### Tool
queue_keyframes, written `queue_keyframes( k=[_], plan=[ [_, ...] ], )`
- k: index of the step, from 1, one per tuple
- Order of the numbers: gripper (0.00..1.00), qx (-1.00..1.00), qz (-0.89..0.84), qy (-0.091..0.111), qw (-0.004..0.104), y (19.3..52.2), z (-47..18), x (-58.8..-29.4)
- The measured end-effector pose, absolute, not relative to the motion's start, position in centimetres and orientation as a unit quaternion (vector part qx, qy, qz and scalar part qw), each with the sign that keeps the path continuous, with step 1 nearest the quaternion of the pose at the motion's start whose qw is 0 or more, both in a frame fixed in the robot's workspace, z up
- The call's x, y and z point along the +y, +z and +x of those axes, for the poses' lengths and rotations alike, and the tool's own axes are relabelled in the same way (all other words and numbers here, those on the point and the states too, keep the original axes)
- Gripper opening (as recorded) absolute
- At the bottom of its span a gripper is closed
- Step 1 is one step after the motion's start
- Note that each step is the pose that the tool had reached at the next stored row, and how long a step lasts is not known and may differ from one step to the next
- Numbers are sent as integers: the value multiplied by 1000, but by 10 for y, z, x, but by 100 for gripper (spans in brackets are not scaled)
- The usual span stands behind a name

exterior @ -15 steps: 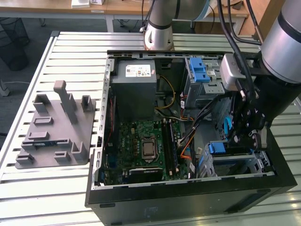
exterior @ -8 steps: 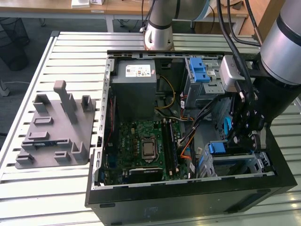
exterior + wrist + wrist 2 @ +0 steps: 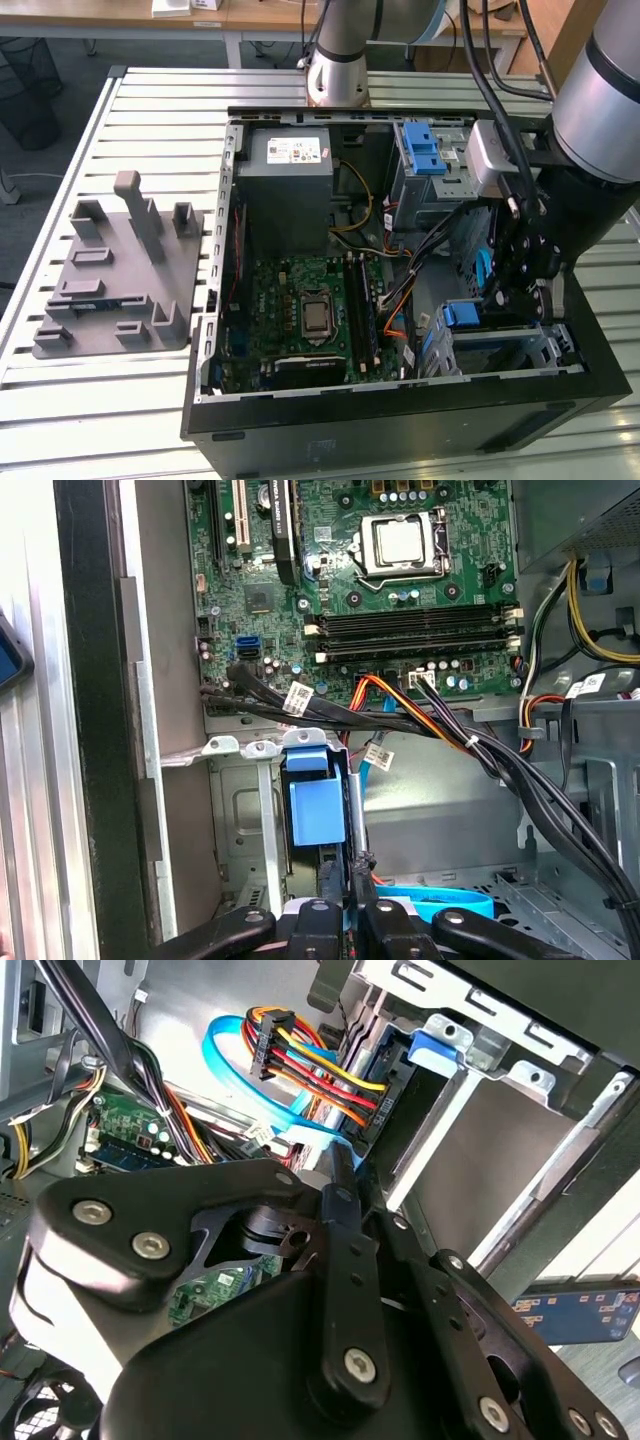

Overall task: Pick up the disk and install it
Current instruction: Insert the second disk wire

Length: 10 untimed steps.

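Note:
In the first wrist view the disk (image 3: 316, 802) stands edge-on in a slot of the grey drive cage (image 3: 240, 820). I see only its blue plastic end and a thin grey metal edge; its label is hidden. My gripper (image 3: 343, 875) has its black fingers drawn close together on that narrow edge. In the exterior view the gripper (image 3: 505, 300) reaches down inside the open computer case (image 3: 400, 420) at the exterior view's right, just beside the blue end of the disk (image 3: 463, 315). The second wrist view has the gripper (image 3: 338, 1175) pointing at a blue cable loop (image 3: 225, 1060).
Black and orange cable bundles (image 3: 400, 720) run between the cage and the green motherboard (image 3: 310, 310). A second cage with a blue latch (image 3: 425, 150) and a grey power-supply box (image 3: 290, 175) sit at the case's far side. A grey fixture (image 3: 120, 270) lies on the slatted table.

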State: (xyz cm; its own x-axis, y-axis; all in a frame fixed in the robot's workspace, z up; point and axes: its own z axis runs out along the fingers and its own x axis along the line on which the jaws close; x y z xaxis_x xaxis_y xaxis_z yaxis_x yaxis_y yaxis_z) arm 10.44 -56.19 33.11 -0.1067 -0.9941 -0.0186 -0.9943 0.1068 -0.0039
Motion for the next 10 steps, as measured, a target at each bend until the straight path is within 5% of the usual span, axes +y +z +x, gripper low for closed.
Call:
queue_keyframes(
  k=[5, 10],
  plan=[
    [29, 744, -668, 5, 8, 331, 104, -562],
    [29, 744, -668, 5, 8, 331, 104, -562]
  ],
)
